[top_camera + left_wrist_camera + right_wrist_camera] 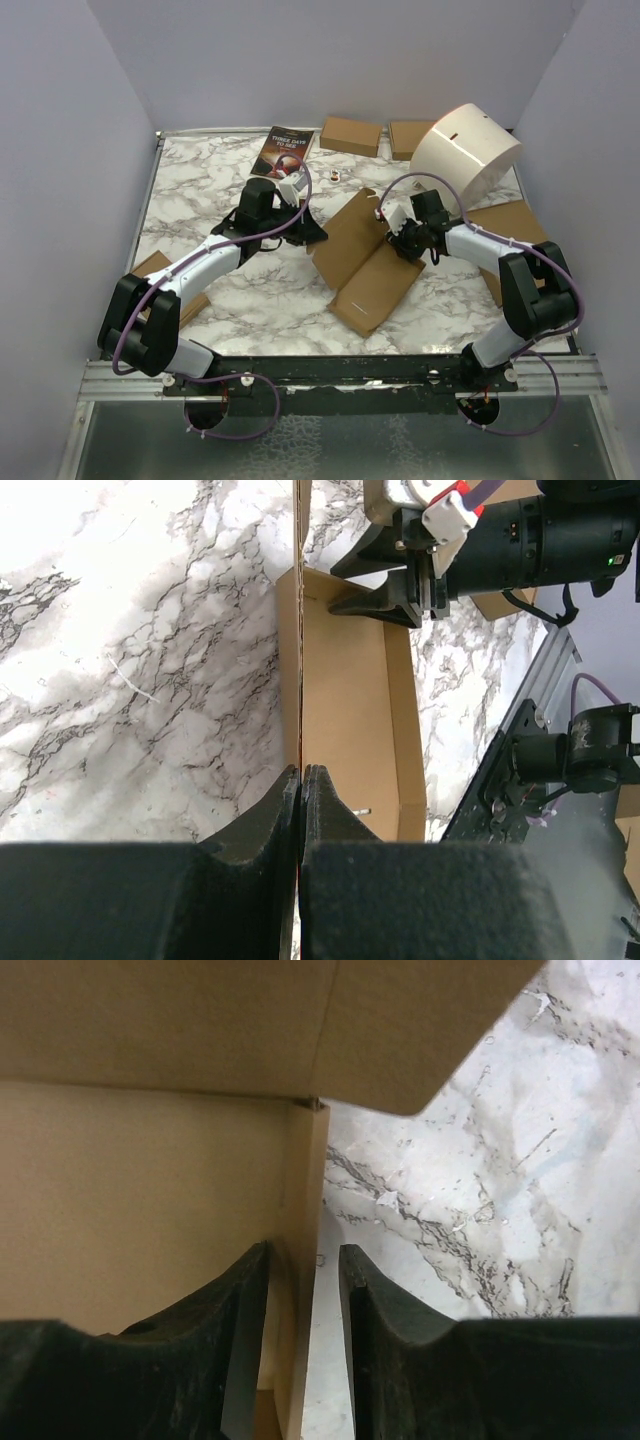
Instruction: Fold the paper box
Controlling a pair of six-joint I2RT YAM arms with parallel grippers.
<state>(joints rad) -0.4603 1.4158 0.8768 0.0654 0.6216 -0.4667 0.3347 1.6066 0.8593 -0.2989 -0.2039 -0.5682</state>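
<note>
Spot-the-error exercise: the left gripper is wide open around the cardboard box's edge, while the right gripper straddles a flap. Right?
The left wrist view shows the left gripper shut on the edge of the cardboard box, not open; the rest holds.

walls (330,50): plain pale grey, three sides | table (190,180): white marble pattern

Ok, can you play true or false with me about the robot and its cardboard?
1. The left fingers are pinching an edge of the paper box. True.
2. The right fingers are squeezed tight on a flap. False: they sit on either side of it, with a gap showing.
3. The white tub is left of the book. False: it is over on the right.
4. The book lies near the far wall. True.
</note>
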